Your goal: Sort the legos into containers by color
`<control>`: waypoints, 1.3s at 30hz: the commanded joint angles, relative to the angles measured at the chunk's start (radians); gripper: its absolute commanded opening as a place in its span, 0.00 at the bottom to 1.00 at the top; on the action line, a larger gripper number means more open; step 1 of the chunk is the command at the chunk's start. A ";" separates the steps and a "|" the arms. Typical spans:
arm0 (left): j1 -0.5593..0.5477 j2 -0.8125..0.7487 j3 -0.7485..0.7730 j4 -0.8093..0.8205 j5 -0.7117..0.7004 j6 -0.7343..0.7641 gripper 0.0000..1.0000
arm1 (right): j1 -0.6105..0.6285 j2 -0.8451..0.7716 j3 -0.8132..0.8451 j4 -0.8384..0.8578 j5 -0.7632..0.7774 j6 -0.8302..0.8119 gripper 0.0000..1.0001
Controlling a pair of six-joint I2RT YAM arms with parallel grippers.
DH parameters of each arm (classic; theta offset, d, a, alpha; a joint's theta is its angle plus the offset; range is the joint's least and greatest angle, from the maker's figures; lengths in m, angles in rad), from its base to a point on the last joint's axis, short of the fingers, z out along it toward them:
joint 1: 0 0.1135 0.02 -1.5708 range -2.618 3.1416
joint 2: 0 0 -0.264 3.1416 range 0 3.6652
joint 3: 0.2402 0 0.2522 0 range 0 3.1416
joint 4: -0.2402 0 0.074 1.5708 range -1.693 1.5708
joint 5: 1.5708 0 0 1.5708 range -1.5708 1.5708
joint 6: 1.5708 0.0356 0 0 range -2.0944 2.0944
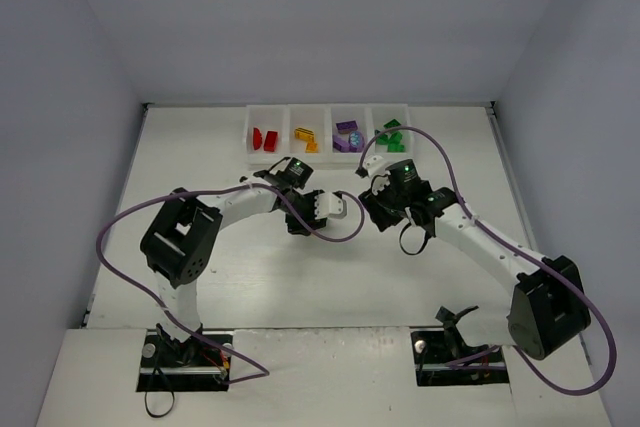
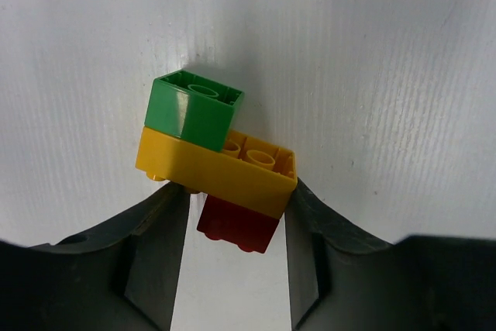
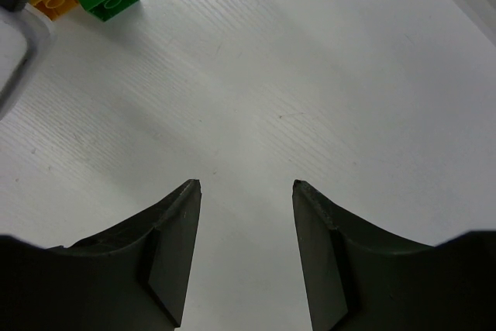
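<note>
1. Clump (image 2: 213, 153): green atop yellow with red beneath, tilted between your left fingers (image 2: 155, 253), near the middle of the bench (image 3: 310, 75) and short of the bins (image 1: 330, 108). Slivers of bench show beside the red brick, so you cannot tell whether the fingers pinch it or merely flank it.
2. Right fingers (image 3: 167, 246): spread and empty over bare bench, with the clump nearby.
3. Risk: binning the clump whole missorts two colours, so split it first. A loose, off-centre hold may let it twist out.
4. Surroundings: both wrists crowd just before the bins. Purple cables (image 1: 340, 238) looping alongside could snag.
</note>
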 commanded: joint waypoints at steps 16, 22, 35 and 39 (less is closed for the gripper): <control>0.008 -0.497 -0.299 0.502 -0.103 -0.315 0.19 | -0.093 -0.050 0.258 0.016 -0.142 0.301 0.35; 0.006 -0.634 -0.369 0.593 -0.129 -0.416 0.19 | -0.083 0.003 0.393 0.043 -0.301 0.433 0.47; 0.000 -0.707 -0.403 0.663 -0.151 -0.516 0.19 | 0.063 0.117 0.478 0.160 -0.320 0.701 0.58; -0.003 -0.709 -0.402 0.669 -0.146 -0.529 0.19 | 0.100 0.154 0.468 0.218 -0.327 0.735 0.59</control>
